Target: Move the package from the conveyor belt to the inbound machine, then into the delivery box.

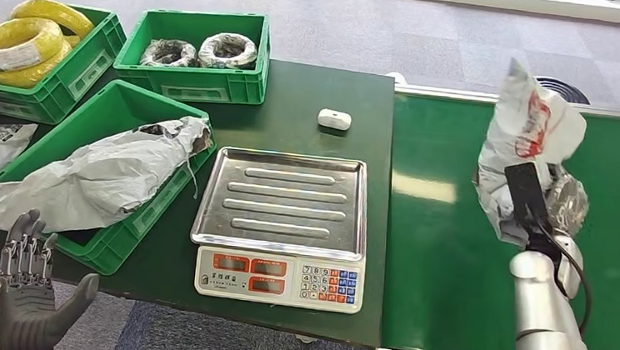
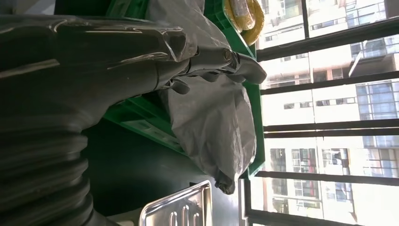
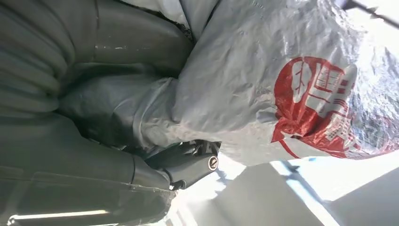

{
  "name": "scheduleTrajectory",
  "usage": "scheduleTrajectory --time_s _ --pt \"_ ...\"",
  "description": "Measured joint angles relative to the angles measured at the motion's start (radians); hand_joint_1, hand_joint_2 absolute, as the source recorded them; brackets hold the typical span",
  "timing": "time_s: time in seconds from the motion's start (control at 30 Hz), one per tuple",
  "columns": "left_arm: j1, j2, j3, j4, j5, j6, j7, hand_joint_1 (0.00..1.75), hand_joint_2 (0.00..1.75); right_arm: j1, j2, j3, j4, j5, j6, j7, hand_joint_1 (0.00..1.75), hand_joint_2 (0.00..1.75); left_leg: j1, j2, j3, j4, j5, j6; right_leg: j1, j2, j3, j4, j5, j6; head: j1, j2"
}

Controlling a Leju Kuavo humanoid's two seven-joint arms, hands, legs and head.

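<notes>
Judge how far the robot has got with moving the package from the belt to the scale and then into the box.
Done: the right hand has lifted the white plastic package with red print off the green conveyor belt.
In hand: the package hangs above the belt.
Left: the silver weighing scale tray is bare, so weighing, then placing into a green plastic crate, remain. The left hand holds nothing.

You see a crinkled white-grey plastic package (image 1: 520,133) with a red printed logo, over a flat green conveyor belt (image 1: 444,236). The scale's ribbed steel tray (image 1: 284,202) is silver, and the plastic crates (image 1: 201,83) are bright green.
</notes>
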Motion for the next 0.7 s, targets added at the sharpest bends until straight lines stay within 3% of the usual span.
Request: scheduleTrajectory --time_s 0.1,0.3,0.4,0.57,0.6,0.7 --pt "-0.037 0.004 -0.007 0.005 -0.013 -0.023 -0.001 0.0 1.75 -0.013 0.087 0.146 -0.142 0.086 0.03 0.004 1.75 1.75 0.0 0.0 -0.001 0.0 0.001 -0.001 0.0 0.001 -0.002 0.001 0.0 0.0 0.0 0.0" --pt "-0.111 0.016 -0.021 0.038 -0.033 -0.058 -0.004 0.0 1.75 -0.024 0.211 0.48 -0.316 0.202 0.19 -0.015 1.75 1.75 0.001 -0.001 -0.003 0.0 0.001 -0.002 0.001 -0.001 -0.004 0.002 0.0 -0.001 0.0 0.0" --pt "-0.125 0.024 -0.022 0.054 -0.033 -0.059 -0.01 0.0 1.75 -0.026 0.242 0.595 -0.332 0.22 0.235 -0.031 1.75 1.75 0.0 -0.001 -0.004 0.0 0.001 -0.002 0.0 -0.001 -0.004 0.001 0.0 -0.001 0.0 0.0" --pt "-0.13 0.031 -0.019 0.065 -0.033 -0.064 -0.014 0.0 1.75 -0.034 0.258 0.681 -0.311 0.233 0.299 -0.041 1.74 1.75 0.0 -0.001 -0.005 0.0 0.001 -0.001 0.0 -0.001 -0.004 0.0 0.0 -0.001 0.001 0.0" --pt "-0.129 0.031 -0.017 0.065 -0.033 -0.066 -0.014 0.0 1.75 -0.037 0.259 0.691 -0.297 0.239 0.31 -0.041 1.59 1.75 0.0 -0.001 -0.005 0.0 0.001 -0.001 0.0 -0.001 -0.004 0.0 0.0 -0.001 0.001 0.0" --pt "-0.124 0.029 -0.006 0.062 -0.035 -0.064 -0.014 0.0 1.75 -0.052 0.262 0.717 -0.238 0.27 0.333 -0.022 0.28 1.75 0.0 -0.001 -0.005 0.0 0.001 -0.001 0.0 -0.001 -0.004 0.0 0.0 -0.001 0.0 0.0"
